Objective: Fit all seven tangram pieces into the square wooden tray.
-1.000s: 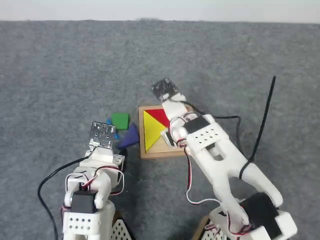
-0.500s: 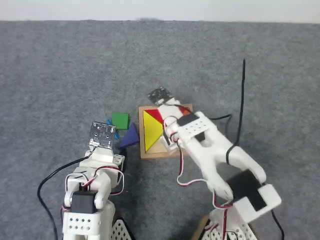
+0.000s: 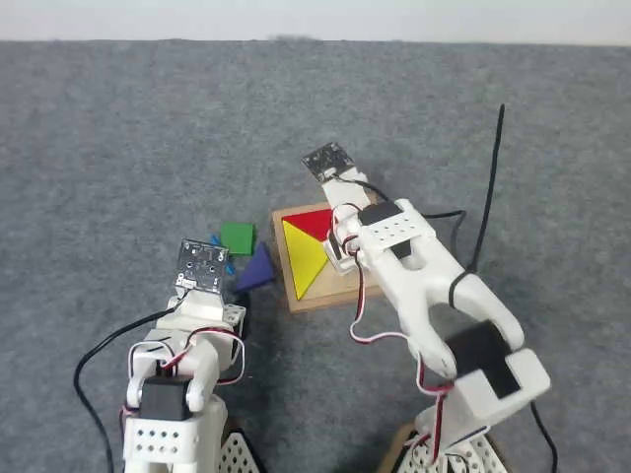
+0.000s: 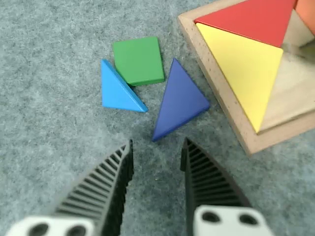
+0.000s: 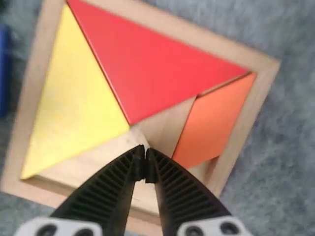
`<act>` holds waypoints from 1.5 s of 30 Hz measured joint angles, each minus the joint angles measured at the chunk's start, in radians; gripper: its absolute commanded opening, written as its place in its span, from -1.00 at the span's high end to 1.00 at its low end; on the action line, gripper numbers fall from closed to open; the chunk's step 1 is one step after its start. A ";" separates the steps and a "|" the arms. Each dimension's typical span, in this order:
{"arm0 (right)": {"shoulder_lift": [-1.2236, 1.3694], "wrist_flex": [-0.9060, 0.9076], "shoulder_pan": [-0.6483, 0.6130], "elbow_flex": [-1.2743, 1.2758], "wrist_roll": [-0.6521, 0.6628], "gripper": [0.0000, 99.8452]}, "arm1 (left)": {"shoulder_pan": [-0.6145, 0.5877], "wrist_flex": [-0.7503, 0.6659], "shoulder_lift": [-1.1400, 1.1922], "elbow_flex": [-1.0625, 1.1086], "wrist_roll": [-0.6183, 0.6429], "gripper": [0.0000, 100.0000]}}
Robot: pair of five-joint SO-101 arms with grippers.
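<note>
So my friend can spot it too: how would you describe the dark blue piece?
Find the wooden tray on the grey table. Three loose pieces lie beside it. The dark blue triangle is nearest the tray, bigger and darker than the light blue triangle by the green square.

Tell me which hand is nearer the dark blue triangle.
Left. The left hand sits just short of the dark blue triangle; the right hand is over the wooden tray beside it.
</note>
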 measured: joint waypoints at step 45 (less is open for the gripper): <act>-0.770 0.130 0.087 0.405 -0.086 0.78 | -0.176 -0.008 0.000 0.000 -0.259 0.70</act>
